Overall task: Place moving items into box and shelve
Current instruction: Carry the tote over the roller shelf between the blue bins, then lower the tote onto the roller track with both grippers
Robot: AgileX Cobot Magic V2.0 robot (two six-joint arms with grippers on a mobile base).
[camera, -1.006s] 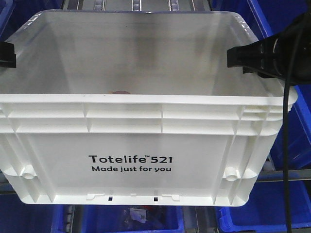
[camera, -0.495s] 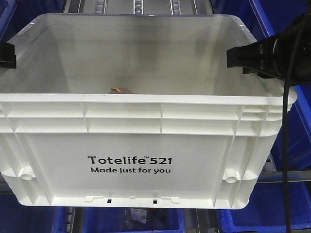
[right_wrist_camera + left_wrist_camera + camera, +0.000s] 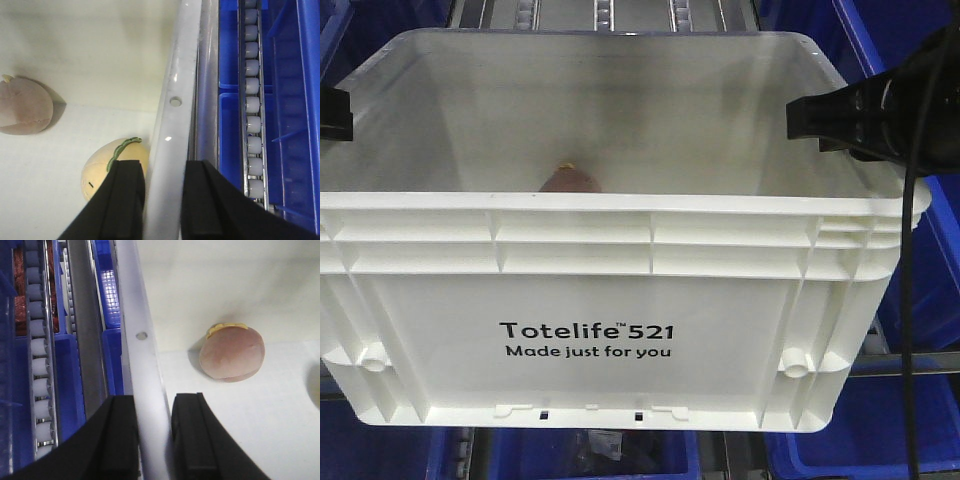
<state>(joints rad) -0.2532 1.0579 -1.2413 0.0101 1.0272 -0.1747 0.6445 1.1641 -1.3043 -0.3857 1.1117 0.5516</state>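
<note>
The white box [image 3: 620,260], printed "Totelife 521", fills the front view. My left gripper [image 3: 328,112] is shut on its left rim and my right gripper [image 3: 818,118] on its right rim. In the left wrist view the left gripper [image 3: 154,437] has one jaw on each side of the box wall [image 3: 142,370]. The right gripper [image 3: 164,200] grips the opposite wall [image 3: 172,125] the same way. Inside lie the moving items. The pinkish-brown toy [image 3: 570,179] [image 3: 231,352] [image 3: 22,107] rests by the far wall. The pale yellow toy [image 3: 105,165] with a green leaf sits against the right wall, partly hidden by my inner jaw.
Blue plastic bins [image 3: 910,60] surround the box on both sides and below [image 3: 860,455]. Shelf roller rails run alongside it [image 3: 37,365] [image 3: 252,100]. A black cable [image 3: 912,300] hangs down at the right of the box.
The box has shifted slightly in the front view. The pinkish-brown toy has rolled inside and now shows more above the front rim. Both grippers keep their hold.
</note>
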